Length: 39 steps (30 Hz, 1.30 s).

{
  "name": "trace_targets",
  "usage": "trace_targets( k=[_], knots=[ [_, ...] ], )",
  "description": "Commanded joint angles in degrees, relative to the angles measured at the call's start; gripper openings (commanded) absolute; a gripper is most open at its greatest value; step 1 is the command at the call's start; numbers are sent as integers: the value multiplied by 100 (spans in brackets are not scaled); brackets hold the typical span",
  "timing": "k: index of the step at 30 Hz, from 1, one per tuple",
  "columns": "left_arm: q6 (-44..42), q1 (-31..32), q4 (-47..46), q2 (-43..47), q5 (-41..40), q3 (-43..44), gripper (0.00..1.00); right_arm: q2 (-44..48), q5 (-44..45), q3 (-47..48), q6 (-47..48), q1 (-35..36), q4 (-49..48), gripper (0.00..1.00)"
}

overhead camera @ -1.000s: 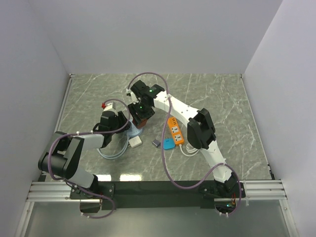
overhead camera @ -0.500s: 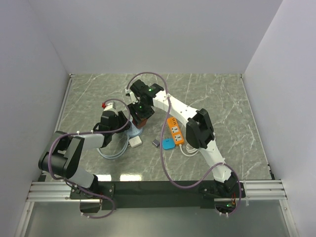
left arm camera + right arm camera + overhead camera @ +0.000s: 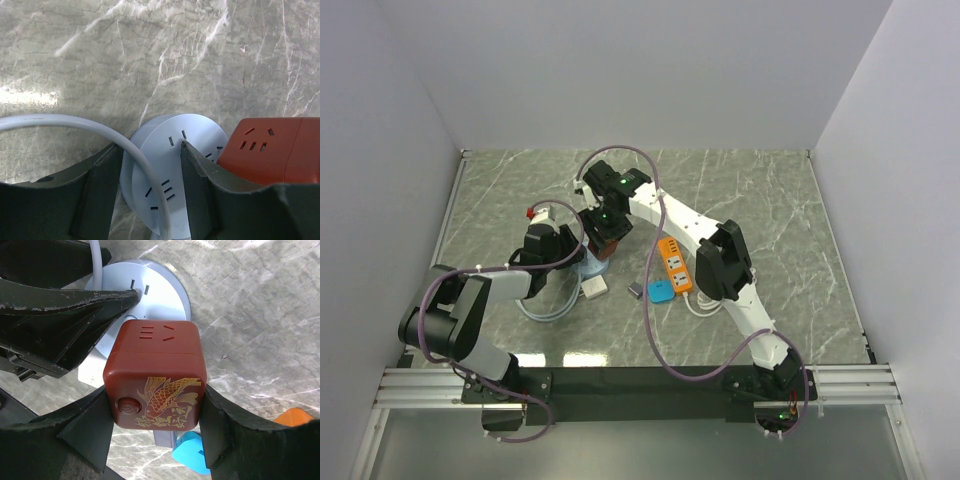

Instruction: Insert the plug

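Across the last second almost nothing has moved in the overhead view. The right arm's wrist has crept only a shade toward the upper left of the frame, the left arm has held its place, and the two tools remain crowded together left of centre on the bench (image 3: 760, 200). That stillness suggests carrying is over and the work has come down to fine alignment or pressing. The right tool (image 3: 155, 390) is closed firmly on the red cube plug (image 3: 155, 365), one finger flat on each side, with the fish-printed face toward its camera. In the right wrist view the cube sits over the lower part of the round socket (image 3: 165, 295). In the left wrist view it overlaps the socket's right rim at the right of the frame. The prongs are hidden, so it cannot be told whether they have entered any slots, and the cube does not look clearly seated. The left tool (image 3: 150, 150) stands about half open astride the socket's face, with the white cable (image 3: 75, 122) curving past its left finger. Whether it actually pinches the socket or only braces it cannot be told. The orange power strip (image 3: 674, 263) and blue plug (image 3: 663, 291) lie apart to the right, untouched. The insertion seems still to be finished, probably needing a small shift toward the slots and then a press.
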State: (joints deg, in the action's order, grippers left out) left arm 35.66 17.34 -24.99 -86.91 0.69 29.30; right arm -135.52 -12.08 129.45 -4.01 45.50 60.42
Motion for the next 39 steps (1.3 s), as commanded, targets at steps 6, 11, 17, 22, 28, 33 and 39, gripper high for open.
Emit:
trace_targets(
  k=[6,11,17,22,28,33,39],
  knots=[
    [-59,32,82,-194,89,137,55,-299,390,63,-117,-32,48,0],
    [-68,32,82,-203,98,137,55,-159,452,-121,-258,-67,-127,0],
    [-59,32,82,-221,116,146,55,-88,592,-165,-381,-67,-206,0],
    [-68,32,82,-212,107,146,55,-71,548,-192,-346,-76,-180,0],
    [-77,41,74,-212,107,146,55,-9,882,-280,-451,-41,-180,0],
    [-77,32,74,-230,116,155,55,-9,1023,-359,-495,21,-154,0],
    [-77,41,74,-212,125,146,55,-9,997,-456,-495,73,-180,0]
  ],
)
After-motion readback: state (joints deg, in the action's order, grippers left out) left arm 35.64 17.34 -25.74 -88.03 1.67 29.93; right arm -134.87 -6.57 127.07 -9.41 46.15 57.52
